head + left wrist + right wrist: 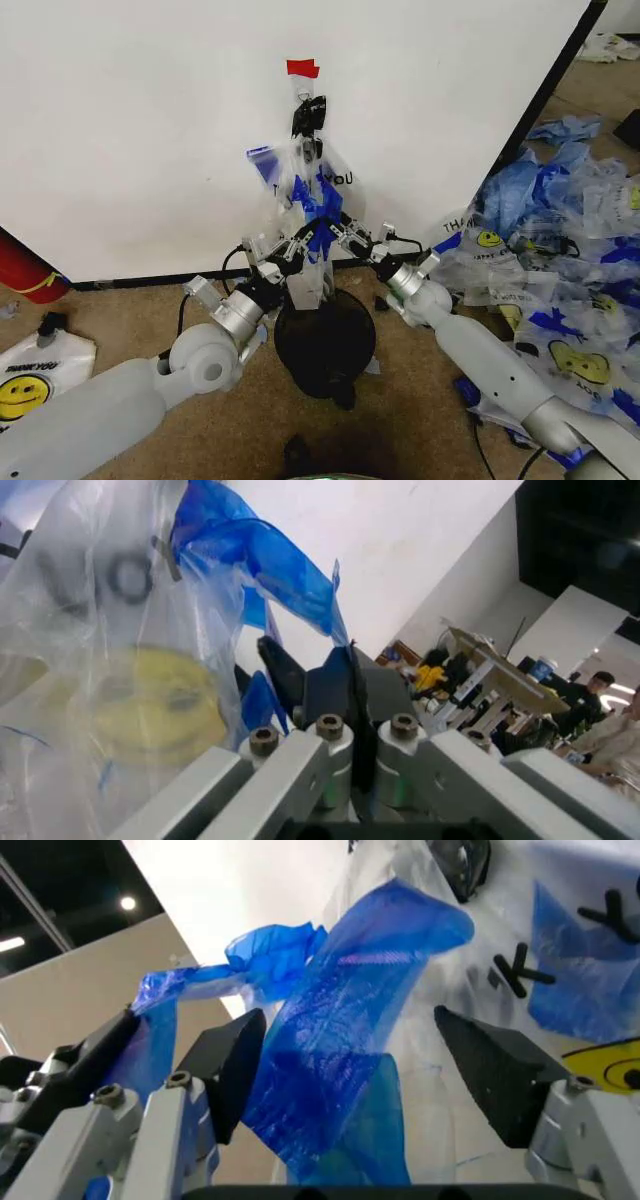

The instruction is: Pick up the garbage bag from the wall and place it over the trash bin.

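1. Against the white wall (150,130), the garbage bag (300,190) hangs from a black clip (308,115) under a strip of red tape (303,68); long axis vertical, blue handle strips bunched near mid-height, lower end drooping toward the trash bin (325,345).
2. Trash bin sits on the carpet directly under the bag, between the two arms, just off the wall base.
3. Left gripper (283,255) is at the bag's lower left; wrist view shows its fingers (330,686) pressed together, pinching a blue handle strip (265,555).
4. Right gripper (340,232) comes in from the right, jaws spread, with a blue strip (340,1042) hanging between the pads (235,1065); no pad contact that I can see.
5. Clutter: heap of blue-and-clear bags (560,250) on the floor right, flat white smiley bag (40,375) on the floor left, red cylinder (25,268) by the wall at left.
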Available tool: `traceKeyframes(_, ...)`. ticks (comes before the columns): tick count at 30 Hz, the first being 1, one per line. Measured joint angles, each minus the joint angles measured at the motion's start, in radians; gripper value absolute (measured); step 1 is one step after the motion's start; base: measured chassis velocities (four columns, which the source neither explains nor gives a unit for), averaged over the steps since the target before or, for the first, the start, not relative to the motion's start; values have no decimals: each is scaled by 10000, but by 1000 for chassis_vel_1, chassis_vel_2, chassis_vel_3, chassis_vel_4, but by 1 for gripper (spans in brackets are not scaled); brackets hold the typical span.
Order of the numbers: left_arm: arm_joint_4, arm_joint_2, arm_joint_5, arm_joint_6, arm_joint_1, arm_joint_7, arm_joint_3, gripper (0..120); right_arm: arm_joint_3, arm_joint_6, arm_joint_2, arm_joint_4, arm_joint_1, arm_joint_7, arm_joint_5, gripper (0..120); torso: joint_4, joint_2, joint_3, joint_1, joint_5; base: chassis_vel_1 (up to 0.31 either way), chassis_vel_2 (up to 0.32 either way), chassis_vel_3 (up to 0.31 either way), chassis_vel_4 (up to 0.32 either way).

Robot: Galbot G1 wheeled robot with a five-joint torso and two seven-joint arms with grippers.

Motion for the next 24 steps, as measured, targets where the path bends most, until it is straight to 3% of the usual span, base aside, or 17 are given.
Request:
traceKeyframes(6,-51,9,76,7,111,1,-10,0,-8,-92,25,-85,-33,-200,53,55,0,0,0,0,0,0,0,0,0)
traceKeyframes(18,123,-222,94,43,-142,-62,170,0,-47,-298,-188,-55,-152,-580,242,7,0,0,0,0,0,0,0,0,0)
traceKeyframes(24,240,-233,93,33,-133,-58,169,0,55,-237,-412,180,-322,-515,261,0,0,0,0,0,0,0,0,0,0)
